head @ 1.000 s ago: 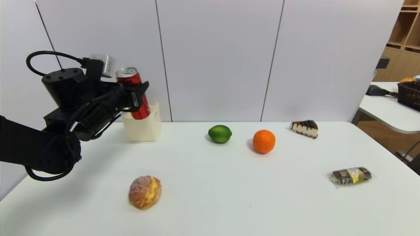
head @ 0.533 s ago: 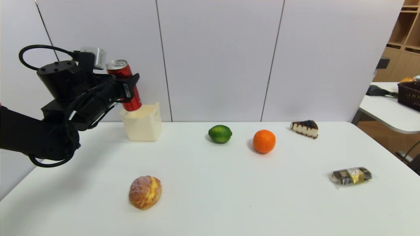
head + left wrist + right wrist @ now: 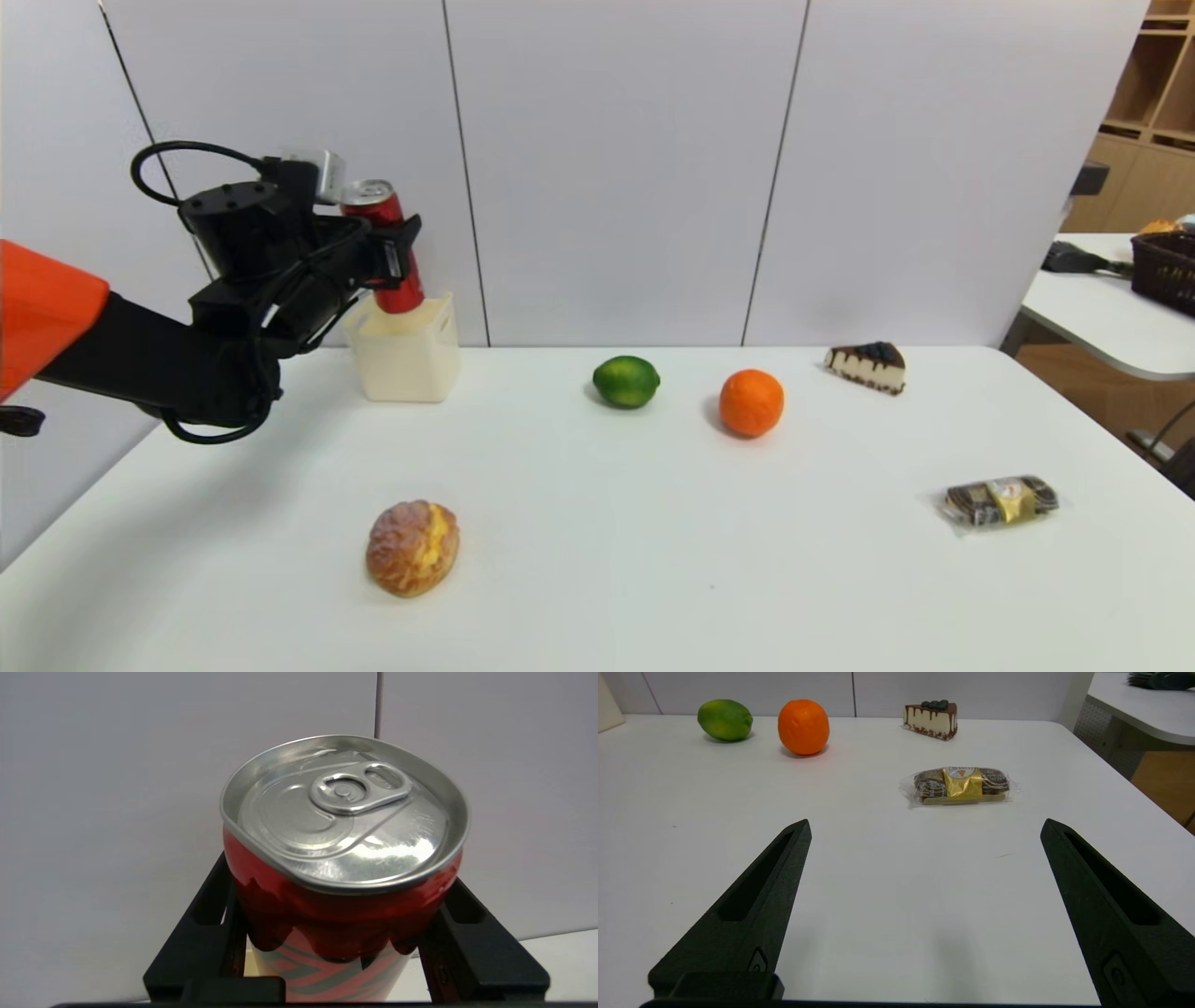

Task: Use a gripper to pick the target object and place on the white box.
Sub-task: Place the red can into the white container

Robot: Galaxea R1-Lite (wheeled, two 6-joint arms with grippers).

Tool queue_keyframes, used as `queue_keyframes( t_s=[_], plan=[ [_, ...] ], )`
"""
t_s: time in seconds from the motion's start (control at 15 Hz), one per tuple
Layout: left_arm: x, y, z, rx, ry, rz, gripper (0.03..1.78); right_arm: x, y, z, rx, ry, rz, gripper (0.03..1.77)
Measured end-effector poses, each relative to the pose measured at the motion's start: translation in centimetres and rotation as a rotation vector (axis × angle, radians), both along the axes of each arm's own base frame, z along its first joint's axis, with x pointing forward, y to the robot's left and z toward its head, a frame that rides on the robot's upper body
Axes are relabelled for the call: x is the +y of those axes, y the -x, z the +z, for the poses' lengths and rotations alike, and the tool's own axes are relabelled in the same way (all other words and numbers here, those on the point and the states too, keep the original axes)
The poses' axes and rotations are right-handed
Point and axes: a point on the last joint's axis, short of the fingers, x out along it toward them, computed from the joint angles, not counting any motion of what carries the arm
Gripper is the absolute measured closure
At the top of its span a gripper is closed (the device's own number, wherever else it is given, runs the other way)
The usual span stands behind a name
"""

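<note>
A red soda can (image 3: pixel 392 250) is clamped upright in the left gripper (image 3: pixel 400 261), held just above the white box (image 3: pixel 407 359) at the far left of the surface (image 3: pixel 653 523). The right gripper (image 3: pixel 924 830) rests spread wide, grasping nothing.

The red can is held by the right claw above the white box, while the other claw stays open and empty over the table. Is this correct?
Not quite: the left claw holds the red can above the white box, as the head view shows. The right claw is the one that is open and empty over the table, as the right wrist view shows.
</note>
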Motion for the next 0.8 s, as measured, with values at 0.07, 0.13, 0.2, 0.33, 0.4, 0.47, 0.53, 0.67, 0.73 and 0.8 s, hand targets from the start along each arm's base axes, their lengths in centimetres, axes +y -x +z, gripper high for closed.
queue_keyframes(
  t_s=[0.07, 0.13, 0.2, 0.33, 0.4, 0.47, 0.53, 0.67, 0.73, 0.8],
  plan=[
    [0.0, -0.4, -0.3, 0.003, -0.002, 0.002, 0.83, 0.0, 0.0, 0.0, 0.0, 0.0, 0.0, 0.1],
    [0.0, -0.8, -0.6, 0.009, -0.003, 0.003, 0.83, 0.0, 0.0, 0.0, 0.0, 0.0, 0.001, 0.1],
    [0.0, -1.1, -1.0, 0.017, -0.005, 0.004, 0.83, 0.0, 0.0, 0.0, 0.0, 0.0, 0.001, 0.1],
    [0.1, -1.6, -1.9, 0.037, -0.007, 0.008, 0.83, 0.0, 0.0, 0.0, 0.0, 0.0, 0.0, 0.1],
    [0.2, -1.8, -2.1, 0.04, -0.007, 0.013, 0.83, 0.0, 0.0, 0.0, 0.0, 0.0, 0.0, 0.1],
    [0.3, -2.1, -2.3, 0.04, -0.006, 0.016, 0.83, 0.0, 0.0, 0.0, 0.0, 0.0, 0.0, 0.1],
    [0.3, -2.3, -2.4, 0.04, -0.006, 0.018, 0.83, 0.0, 0.0, 0.0, 0.0, 0.0, 0.0, 0.1],
    [0.6, -2.7, -2.7, 0.045, -0.006, 0.025, 0.83, 0.0, 0.0, 0.0, 0.0, 0.0, 0.0, 0.1],
    [0.8, -2.8, -2.9, 0.049, -0.005, 0.03, 0.83, 0.0, 0.0, 0.0, 0.0, 0.0, 0.0, 0.1],
    [0.9, -2.9, -3.1, 0.054, -0.003, 0.033, 0.83, 0.0, 0.0, 0.0, 0.0, 0.0, 0.0, 0.1]
  ],
)
